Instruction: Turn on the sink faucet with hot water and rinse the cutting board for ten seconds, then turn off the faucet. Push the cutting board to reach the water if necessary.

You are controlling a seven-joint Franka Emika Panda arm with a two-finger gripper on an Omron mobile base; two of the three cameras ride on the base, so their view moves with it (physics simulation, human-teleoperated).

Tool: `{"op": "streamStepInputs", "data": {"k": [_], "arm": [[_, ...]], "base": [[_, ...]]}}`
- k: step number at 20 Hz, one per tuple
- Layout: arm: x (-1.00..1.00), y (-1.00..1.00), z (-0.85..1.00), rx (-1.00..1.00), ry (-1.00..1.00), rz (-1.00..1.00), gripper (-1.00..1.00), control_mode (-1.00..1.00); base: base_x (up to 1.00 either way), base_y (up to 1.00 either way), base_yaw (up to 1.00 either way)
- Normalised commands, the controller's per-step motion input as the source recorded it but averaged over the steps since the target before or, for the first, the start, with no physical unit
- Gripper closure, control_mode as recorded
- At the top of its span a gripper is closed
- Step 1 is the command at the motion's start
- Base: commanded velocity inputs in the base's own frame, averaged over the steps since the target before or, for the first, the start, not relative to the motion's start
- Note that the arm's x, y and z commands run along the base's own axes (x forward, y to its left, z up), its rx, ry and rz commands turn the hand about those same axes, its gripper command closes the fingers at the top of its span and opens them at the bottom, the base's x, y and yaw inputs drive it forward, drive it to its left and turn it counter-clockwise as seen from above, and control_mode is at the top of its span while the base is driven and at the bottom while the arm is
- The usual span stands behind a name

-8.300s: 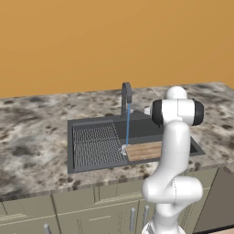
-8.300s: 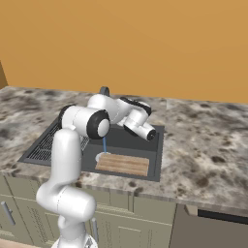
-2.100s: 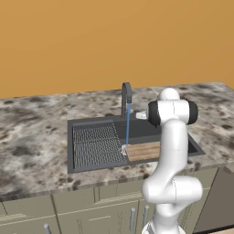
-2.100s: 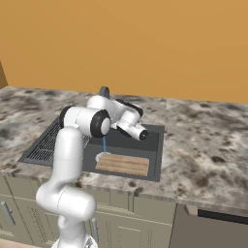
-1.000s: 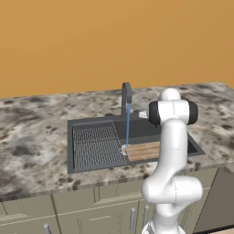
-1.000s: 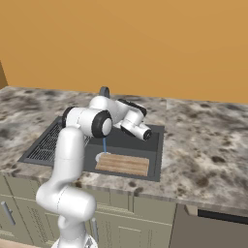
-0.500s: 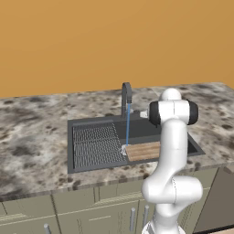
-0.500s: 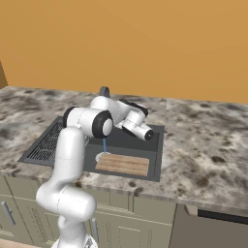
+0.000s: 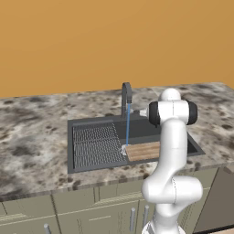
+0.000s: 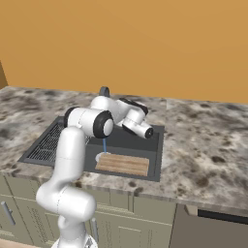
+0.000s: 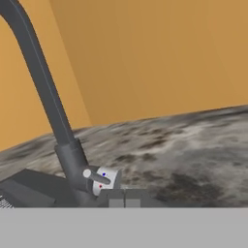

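Note:
The dark grey sink is set in the stone counter, with its ribbed drainboard on the left. The faucet arches over the basin, and a thin blue stream of water falls from it. That stream lands on the left end of the wooden cutting board, which lies flat in the basin. In the hand view my gripper is shut and holds nothing. Its tips sit just in front of and below the faucet's small side lever, beside the faucet stem.
Mottled stone counter surrounds the sink, wider on the right. An orange wall stands close behind the faucet. My white arm reaches over the basin's front left. Cabinet fronts run below the counter edge.
The hand has shifted only slightly above the basin. The water keeps falling on the board's left end, and the board has not moved.

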Motion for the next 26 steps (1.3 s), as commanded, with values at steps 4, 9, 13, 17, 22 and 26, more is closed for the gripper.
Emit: {"op": "streamStepInputs", "data": {"k": [4, 9, 13, 17, 22, 26], "arm": [[0.07, 0.0, 0.04, 0.0, 0.0, 0.0, 1.0, -1.0], [0.07, 0.0, 0.0, 0.0, 0.0, 0.0, 1.0, -1.0], [0.13, 0.0, 0.0, 0.0, 0.0, 0.0, 1.0, -1.0], [0.11, 0.0, 0.0, 0.0, 0.0, 0.0, 1.0, -1.0], [0.01, 0.17, 0.0, -0.01, 0.0, 0.0, 1.0, -1.0], [0.0, 0.27, 0.0, 0.0, 0.0, 0.0, 1.0, -1.0]], "base": [[0.0, 0.0, 0.0], [0.0, 0.0, 0.0], [0.0, 0.0, 0.0], [0.0, 0.0, 0.0], [0.0, 0.0, 0.0], [0.0, 0.0, 0.0]]}}
